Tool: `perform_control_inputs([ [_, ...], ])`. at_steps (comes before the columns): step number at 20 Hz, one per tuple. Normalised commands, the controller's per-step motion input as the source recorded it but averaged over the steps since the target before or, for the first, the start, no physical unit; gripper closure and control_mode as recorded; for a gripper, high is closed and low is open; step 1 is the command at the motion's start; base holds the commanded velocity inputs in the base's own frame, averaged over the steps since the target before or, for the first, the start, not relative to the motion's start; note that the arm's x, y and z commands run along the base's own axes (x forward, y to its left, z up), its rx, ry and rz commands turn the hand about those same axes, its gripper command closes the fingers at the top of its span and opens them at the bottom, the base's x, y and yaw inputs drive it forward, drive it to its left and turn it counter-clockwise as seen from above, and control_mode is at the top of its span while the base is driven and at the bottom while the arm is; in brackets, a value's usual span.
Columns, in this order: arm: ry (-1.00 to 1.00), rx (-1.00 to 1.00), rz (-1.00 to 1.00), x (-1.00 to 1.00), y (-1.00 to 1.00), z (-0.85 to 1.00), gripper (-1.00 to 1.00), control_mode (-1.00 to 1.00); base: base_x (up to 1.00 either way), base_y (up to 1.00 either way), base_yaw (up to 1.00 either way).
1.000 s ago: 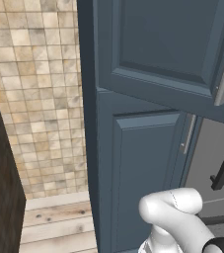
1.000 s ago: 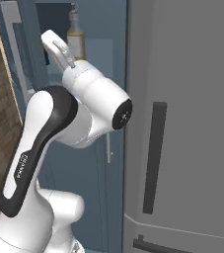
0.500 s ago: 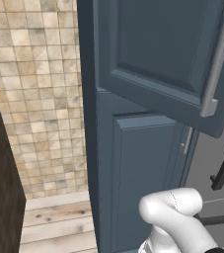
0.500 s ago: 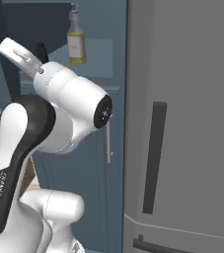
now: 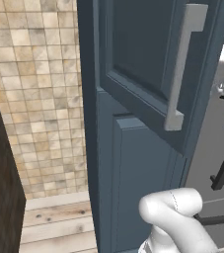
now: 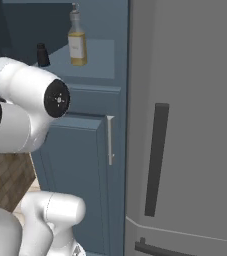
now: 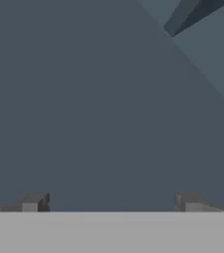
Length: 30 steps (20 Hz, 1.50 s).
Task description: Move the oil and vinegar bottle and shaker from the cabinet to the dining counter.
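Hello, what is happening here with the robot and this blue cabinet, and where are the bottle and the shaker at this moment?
The cabinet door stands open, swung out toward the left base camera. Inside, on a shelf, the oil and vinegar bottle stands upright, with the small dark shaker to its left, apart from it. Nothing is being held: the gripper is open and empty, facing a plain slate-blue surface. Neither item has left the shelf. A grey fridge stands beside the cabinet.
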Motion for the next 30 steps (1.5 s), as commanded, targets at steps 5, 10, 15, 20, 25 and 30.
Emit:
perform_control_inputs([
  [5,-0.04,-0.17,0.0,-0.04,0.78,0.0,-1.0,-1.0,0.0,0.0,0.0],
  [10,-0.04,-0.13,-0.01,0.04,0.56,0.0,-1.0,-1.0,0.0,0.0,0.0],
  [15,-0.04,-0.18,-0.08,0.06,0.02,0.02,-1.0,-1.0,0.0,0.0,0.0],
  [20,-0.01,-0.17,-0.13,0.0,-0.38,0.0,-1.0,-1.0,0.0,0.0,0.0],
  [25,0.0,-0.15,-0.17,0.05,-0.49,0.02,-1.0,-1.0,0.0,0.0,0.0],
  [30,0.0,-0.14,-0.23,0.21,-0.46,0.05,-1.0,-1.0,0.0,0.0,0.0],
])
